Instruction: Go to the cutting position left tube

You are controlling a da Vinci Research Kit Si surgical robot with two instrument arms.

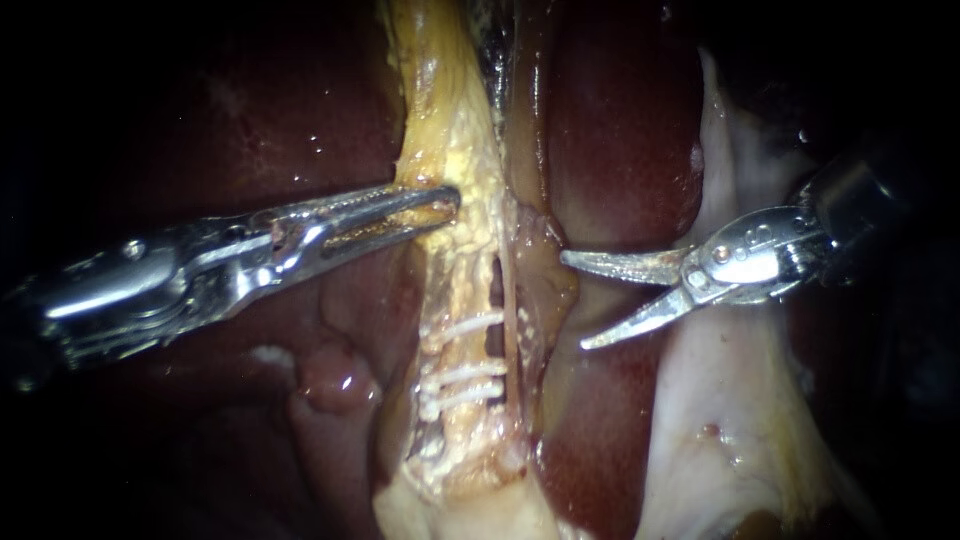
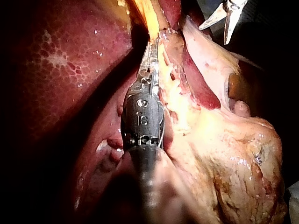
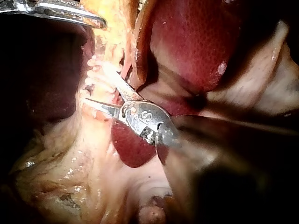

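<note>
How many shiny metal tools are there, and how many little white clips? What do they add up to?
Shiny silver metal instruments: 2 (left instrument gripping yellow fatty tissue; right instrument)
Small white clips across the yellowish tube: 3
Total: 5

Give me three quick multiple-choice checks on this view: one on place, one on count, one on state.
1. Jaws of the right instrument are: A out of view; B beside the tube; C closed round the tube.
2. White clips on the tube: A one; B three; C six.
3. The right instrument's jaws stand: A open; B shut, empty; C shut on a clip.
Answers: 1 B, they sit to the tube's side, clear of the clips. 2 B, three white bars cross the tube. 3 A, a wide gap shows between them with nothing held.
</note>
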